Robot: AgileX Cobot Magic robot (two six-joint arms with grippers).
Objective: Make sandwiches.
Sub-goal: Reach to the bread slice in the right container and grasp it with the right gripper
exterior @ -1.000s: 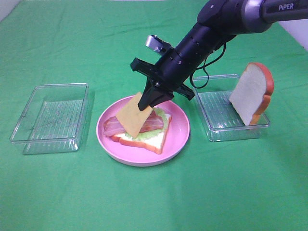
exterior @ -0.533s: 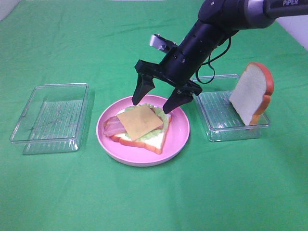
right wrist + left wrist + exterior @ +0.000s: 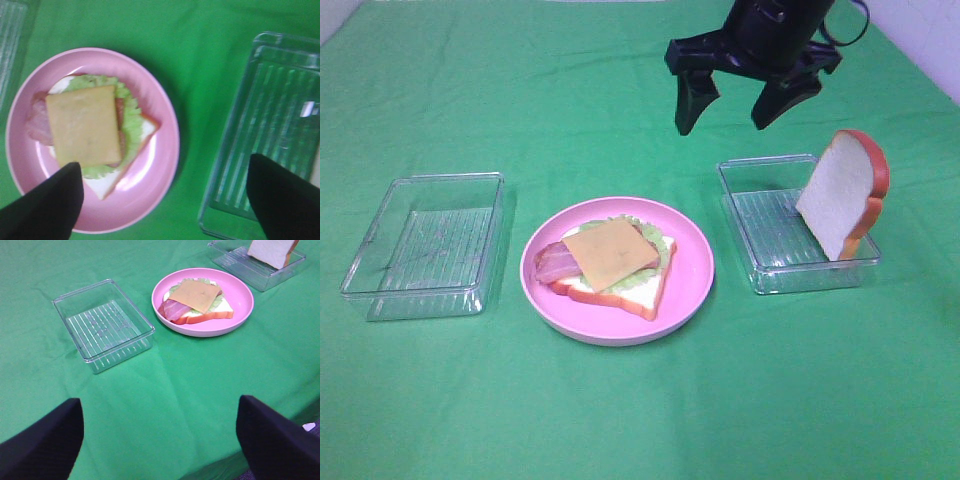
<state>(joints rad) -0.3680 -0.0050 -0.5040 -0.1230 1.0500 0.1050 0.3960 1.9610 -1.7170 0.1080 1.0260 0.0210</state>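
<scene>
1. Lying flat on the pink plate (image 3: 690, 270), the cheese square (image 3: 610, 250) tops the stack: under it the bacon strips (image 3: 552, 263) stick out toward the left tray, then the lettuce leaf (image 3: 645, 275), then the lower bread slice (image 3: 645, 297).
2. The right gripper (image 3: 732, 105) hangs high above the cloth, well apart from the stack and behind it – its fingers (image 3: 688, 105) are spread wide and hold nothing.
3. The second bread slice (image 3: 840, 195) stands tilted on its edge in the right clear tray (image 3: 760, 250), leaning on the right wall.
4. The left clear tray (image 3: 380, 260) sits on the green cloth (image 3: 620, 400), near the plate but not touching it.
5. The right wrist view looks straight down on the cheese, between its two dark fingertips, and shows the lettuce ruffle around it – the high view shows this less clearly.
6. Only the left wrist view shows the left gripper (image 3: 160, 440): the fingers (image 3: 42, 440) are open, empty, near the table edge, far from the stack.
</scene>
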